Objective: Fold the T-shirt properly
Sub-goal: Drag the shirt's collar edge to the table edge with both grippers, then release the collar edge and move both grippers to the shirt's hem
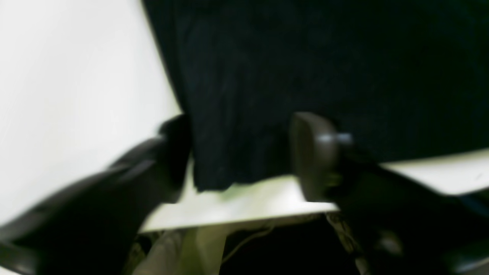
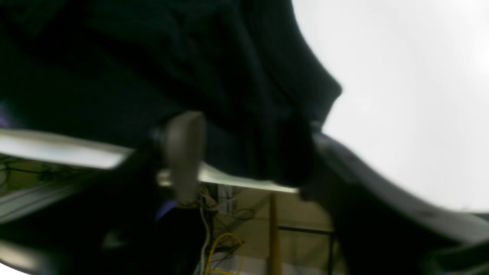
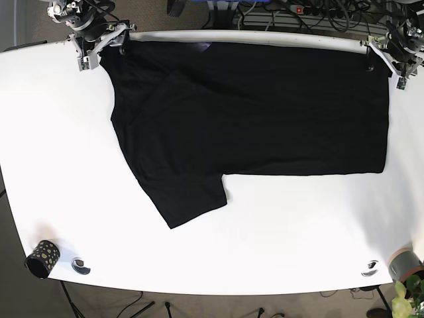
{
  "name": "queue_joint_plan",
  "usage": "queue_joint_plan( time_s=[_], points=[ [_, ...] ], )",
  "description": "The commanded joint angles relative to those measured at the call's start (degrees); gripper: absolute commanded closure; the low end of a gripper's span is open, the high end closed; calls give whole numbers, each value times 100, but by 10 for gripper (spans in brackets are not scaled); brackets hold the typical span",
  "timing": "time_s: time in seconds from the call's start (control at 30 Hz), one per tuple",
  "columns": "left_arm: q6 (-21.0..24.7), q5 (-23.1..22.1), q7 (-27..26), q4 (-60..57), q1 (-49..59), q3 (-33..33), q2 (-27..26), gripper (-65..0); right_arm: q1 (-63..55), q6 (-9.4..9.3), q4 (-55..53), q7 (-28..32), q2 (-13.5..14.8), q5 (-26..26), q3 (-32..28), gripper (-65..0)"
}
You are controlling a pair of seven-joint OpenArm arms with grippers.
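A black T-shirt (image 3: 252, 112) lies flat on the white table (image 3: 278, 232), its long body along the far edge and one sleeve (image 3: 189, 199) pointing toward the front. My left gripper (image 3: 379, 56) is at the shirt's far right corner. In the left wrist view the gripper (image 1: 244, 156) stands open, jaws apart on either side of the shirt's edge (image 1: 305, 57). My right gripper (image 3: 109, 45) is at the far left corner. In the right wrist view it (image 2: 248, 156) is also open, with bunched cloth (image 2: 153, 57) between the fingers.
A black dotted cup (image 3: 41, 258) and a small ring-shaped object (image 3: 80, 266) sit at the front left. Another small ring (image 3: 370, 267) and a grey pot with a plant (image 3: 404, 265) are at the front right. Cables (image 3: 278, 13) run behind the far table edge.
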Motion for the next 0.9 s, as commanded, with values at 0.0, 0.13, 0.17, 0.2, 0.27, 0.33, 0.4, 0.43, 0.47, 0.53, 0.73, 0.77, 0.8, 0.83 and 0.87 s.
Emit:
queue_joint_plan(
  time_s=[0.0, 0.13, 0.17, 0.2, 0.27, 0.33, 0.4, 0.43, 0.47, 0.53, 0.73, 0.77, 0.8, 0.83, 0.87],
  points=[
    [-28, -82, -106, 343, 22, -54, -16, -465, -25, 15, 257, 107, 11, 84, 33, -385],
    [-28, -82, -106, 853, 22, -115, 169, -478, 107, 15, 441, 107, -7, 84, 24, -384],
    [-28, -82, -106, 968, 13, -177, 230, -478, 142, 15, 441, 107, -7, 84, 24, -380],
    [-28, -82, -106, 1073, 13, -230, 292, -478, 186, 15, 450, 107, -7, 84, 24, -374],
    [-28, -82, -106, 1196, -49, -265, 397, -478, 327, 15, 450, 107, -7, 84, 24, -357],
    [-28, -82, -106, 1223, -207, -274, 424, -478, 467, 15, 450, 107, 2, 84, 24, -349],
    [-28, -64, -106, 1196, -347, -274, 424, -478, 617, 15, 441, 98, 11, 84, 24, -350],
    [-28, -38, -106, 1187, -444, -274, 424, -478, 670, 15, 433, 98, 11, 84, 15, -350],
    [-10, -29, -106, 1179, -558, -274, 433, -478, 766, 15, 433, 98, 19, 75, 15, -350],
    [-10, -20, -106, 1108, -787, -282, 529, -478, 960, 15, 424, 71, 28, 40, -2, -352],
    [-2, 499, -106, 915, -1262, -265, 591, -478, 1593, 15, 424, -553, 28, 40, 6, -352],
    [-2, 586, -106, 906, -1341, -256, 600, -479, 1672, 15, 424, -623, 28, 40, 6, -352],
    [-2, 710, -106, 889, -1464, -256, 661, -481, 1777, 15, 415, -667, 28, 40, 6, -352],
    [-2, 797, -62, 889, -1569, -256, 723, -482, 1839, 15, 415, -676, 28, 32, 6, -352],
    [-2, 885, 17, 889, -1657, -265, 731, -482, 1900, 15, 415, -676, 28, 32, -2, -352]
  ],
)
